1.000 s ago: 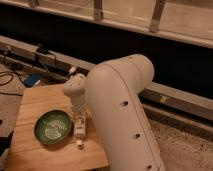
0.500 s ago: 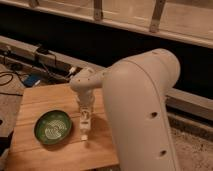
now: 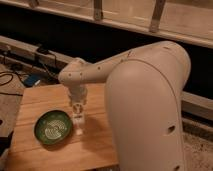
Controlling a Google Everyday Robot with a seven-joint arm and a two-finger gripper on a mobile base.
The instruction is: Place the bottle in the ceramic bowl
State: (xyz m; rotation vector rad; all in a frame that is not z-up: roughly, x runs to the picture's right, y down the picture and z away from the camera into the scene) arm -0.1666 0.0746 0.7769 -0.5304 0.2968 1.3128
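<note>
Compared with the frame half a second earlier, the arm has swung further left, so the bulky upper link fills more of the right side, and the bottle hangs slightly closer to the bowl.

Camera view: the end effector (image 3: 77, 114) points straight down from the wrist over the wooden bench (image 3: 100, 145). The bottle (image 3: 79, 124) hangs below it, long axis vertical or nearly so; whether its lower end touches the bench surface cannot be determined. The end effector appears to be closed on the upper part of the bottle, fingers on either side of it, though the exact gap is not resolvable.

The bowl (image 3: 53, 127) sits on the bench just beside the bottle, to its left in the picture. Its near rim is adjacent to the bottle but apart from it. The bottle is not yet over the bowl.

Judgement: the coming move depends on this sideways offset. The end effector must carry the bottle left, clear the rim, and release over the ringed interior. An upright bottle may topple on release.
</note>
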